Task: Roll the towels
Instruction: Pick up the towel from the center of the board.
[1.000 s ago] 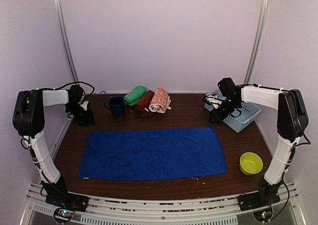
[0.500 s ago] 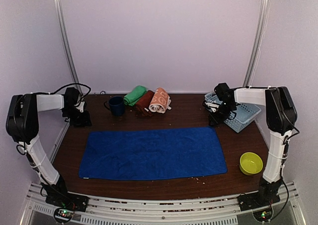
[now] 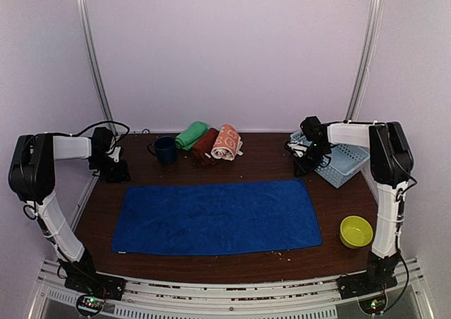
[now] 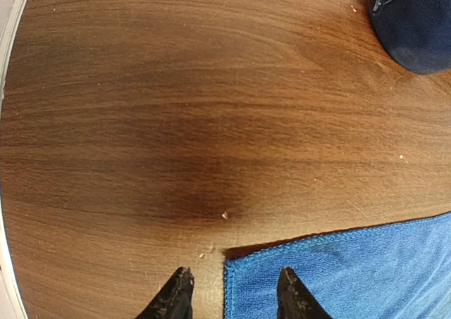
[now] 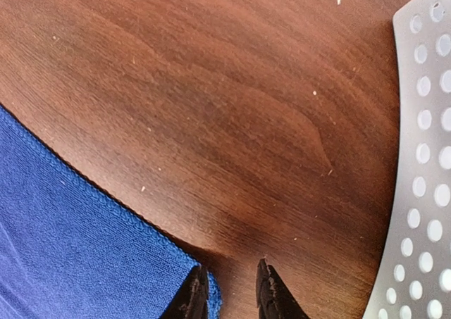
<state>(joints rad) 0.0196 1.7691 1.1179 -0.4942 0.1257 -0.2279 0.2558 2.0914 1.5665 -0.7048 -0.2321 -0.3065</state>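
A royal blue towel (image 3: 215, 217) lies spread flat in the middle of the table. My left gripper (image 3: 115, 170) hovers low at its far left corner, open. In the left wrist view the corner (image 4: 243, 263) lies between the fingertips of the left gripper (image 4: 232, 294). My right gripper (image 3: 303, 165) is at the far right corner, slightly open. In the right wrist view the towel's corner (image 5: 204, 291) touches the left finger of the right gripper (image 5: 231, 294). Green (image 3: 191, 134), dark maroon (image 3: 204, 146) and orange printed (image 3: 226, 141) towels lie rolled at the back.
A navy mug (image 3: 165, 150) stands left of the rolled towels and shows in the left wrist view (image 4: 416, 23). A pale blue perforated basket (image 3: 345, 160) sits at the back right, close to my right gripper (image 5: 423, 157). A yellow-green bowl (image 3: 356, 231) is at the front right.
Both grippers have come down and in towards the blue towel's far corners. The right gripper has moved left, away from the basket. The towels have not moved.
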